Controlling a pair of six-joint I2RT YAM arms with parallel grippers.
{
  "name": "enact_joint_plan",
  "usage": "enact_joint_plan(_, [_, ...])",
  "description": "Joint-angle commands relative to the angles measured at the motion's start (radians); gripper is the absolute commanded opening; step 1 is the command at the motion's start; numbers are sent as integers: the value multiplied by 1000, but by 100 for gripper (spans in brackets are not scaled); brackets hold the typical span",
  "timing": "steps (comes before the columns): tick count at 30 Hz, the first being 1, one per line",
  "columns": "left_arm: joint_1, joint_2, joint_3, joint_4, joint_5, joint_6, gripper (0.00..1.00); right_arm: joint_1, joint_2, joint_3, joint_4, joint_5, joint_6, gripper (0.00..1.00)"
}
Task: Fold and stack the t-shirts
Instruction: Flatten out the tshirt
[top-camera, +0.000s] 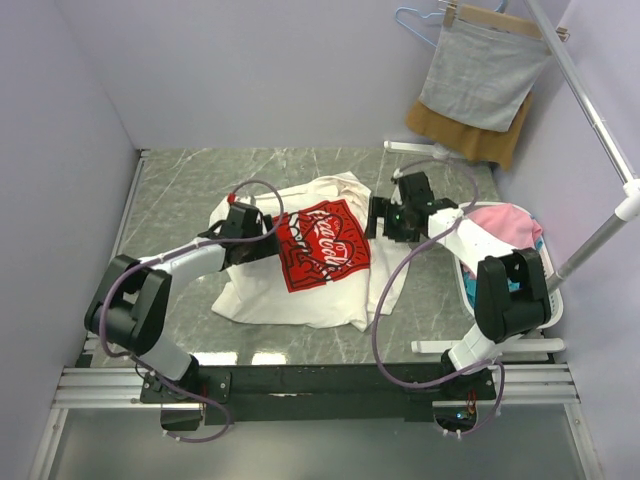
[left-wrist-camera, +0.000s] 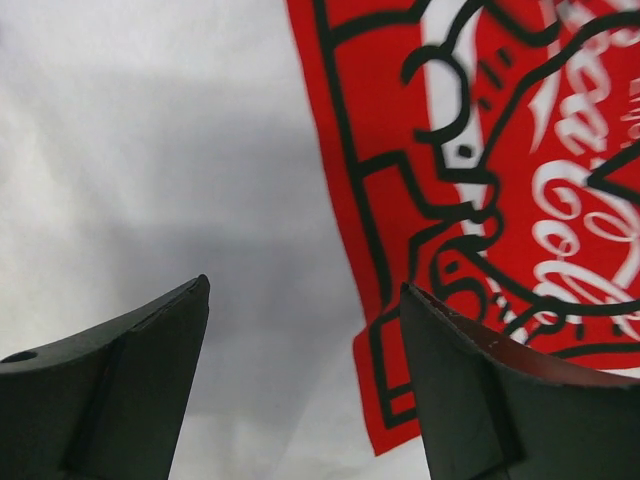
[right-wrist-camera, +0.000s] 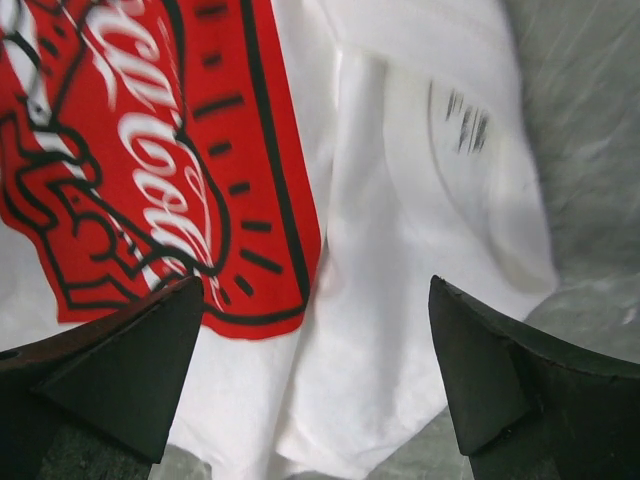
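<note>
A white t-shirt (top-camera: 300, 290) lies spread and rumpled, print up, on the marble table (top-camera: 190, 190); its red square print (top-camera: 325, 245) has white script. My left gripper (top-camera: 268, 228) is open just over the shirt at the print's left edge. In the left wrist view the open gripper (left-wrist-camera: 305, 300) hovers over white cloth (left-wrist-camera: 150, 150), with the red print (left-wrist-camera: 500, 150) by the right finger. My right gripper (top-camera: 377, 218) is open at the shirt's right side. In the right wrist view it (right-wrist-camera: 315, 290) spans folded white cloth (right-wrist-camera: 400, 250) next to the print (right-wrist-camera: 150, 150). Neither gripper holds anything.
A white basket (top-camera: 553, 300) with pink cloth (top-camera: 505, 225) stands at the right by the right arm. A grey cloth (top-camera: 482, 75) and a mustard-brown cloth (top-camera: 470, 140) hang from a hanger at the back right. A white rail (top-camera: 600, 135) slants along the right wall.
</note>
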Motion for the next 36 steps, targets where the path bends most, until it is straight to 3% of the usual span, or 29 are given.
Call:
enact_joint_plan(1, [1,47,-9,43,9,-30,81,4,6,-91,77,-91,34,99])
enact_joint_plan(7, [2,85,17,-51,-103,-29,81,2,81,-114,74,-82,68,97])
enact_joint_plan(14, [47,59,-55,-155,-208,-68,82,2,107,-177,11,21,114,92])
enact_joint_plan(24, [157,-1,-46,-322,-231,-75,81,51,-3,-349,-69,15,160,88])
enact_joint_plan(27, [163,22,-3,-425,-313,-90,81,97,-54,-410,-64,-2,207,88])
enact_joint_plan(33, [185,3,17,-473,-359,-128,84,337,-126,-432,-167,60,341,87])
enact_joint_plan(36, [186,-34,36,-482,-375,-116,85,409,-201,-384,-216,198,370,88])
